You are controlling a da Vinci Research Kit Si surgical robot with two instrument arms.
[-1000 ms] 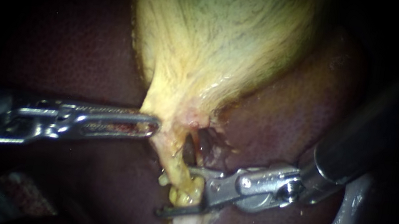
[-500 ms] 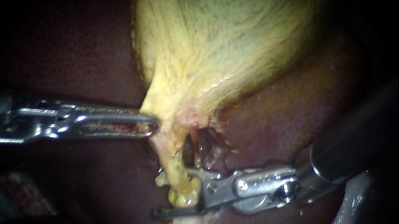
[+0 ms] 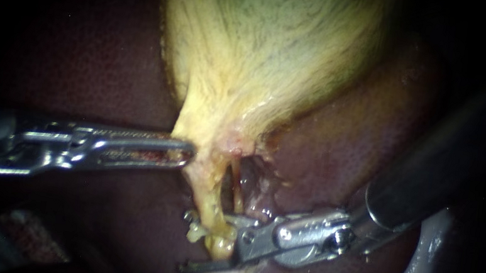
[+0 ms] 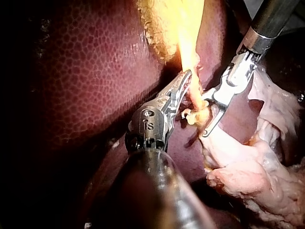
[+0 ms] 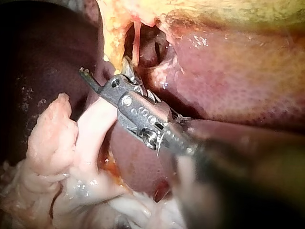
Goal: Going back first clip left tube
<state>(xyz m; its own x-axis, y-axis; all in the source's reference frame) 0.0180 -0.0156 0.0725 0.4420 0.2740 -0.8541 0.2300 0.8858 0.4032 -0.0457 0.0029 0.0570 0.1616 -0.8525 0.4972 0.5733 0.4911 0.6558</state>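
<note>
Left instrument (image 3: 180,153) is pinching gallbladder (image 3: 267,51) neck. Right instrument (image 3: 209,245) is holding jaws spread astride left tube (image 3: 207,196), just below gallbladder. Tube is looking soft, slick, tearable: grip squarely, mid-length.

No words, numbers or signs are made out on the liver (image 4: 86,71) or the gallbladder (image 3: 268,45); a small stamped mark on the left instrument (image 4: 186,78) is left unread
</note>
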